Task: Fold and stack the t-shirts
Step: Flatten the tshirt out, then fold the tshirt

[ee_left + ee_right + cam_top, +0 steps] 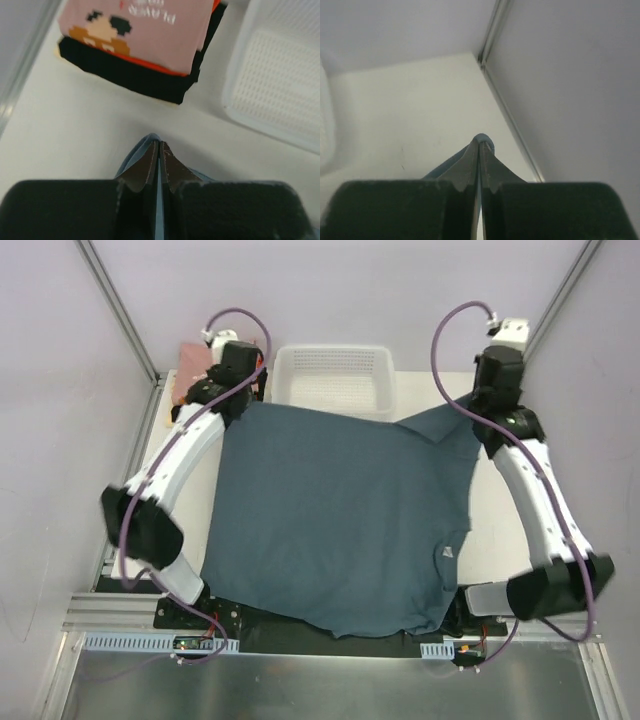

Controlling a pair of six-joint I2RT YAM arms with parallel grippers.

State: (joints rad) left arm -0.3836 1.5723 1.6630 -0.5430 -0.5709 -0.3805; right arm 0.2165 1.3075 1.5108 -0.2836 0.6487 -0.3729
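Note:
A slate blue-grey t-shirt [340,510] is held spread in the air over the table, its near hem hanging past the front edge, a small pale mark [449,552] at its right. My left gripper [232,390] is shut on its far left corner; the wrist view shows blue cloth [141,150] pinched between the fingertips [159,147]. My right gripper [485,405] is shut on the far right corner, blue cloth [486,140] curling over its tips [479,142]. A folded stack of t-shirts [140,45], pink printed on top, orange-red and black below, sits at the far left.
A white plastic mesh basket [335,380] stands at the back centre, just beyond the shirt's far edge, also seen as the basket [280,85] right of the folded stack. Enclosure walls and metal posts [492,30] close the back corners.

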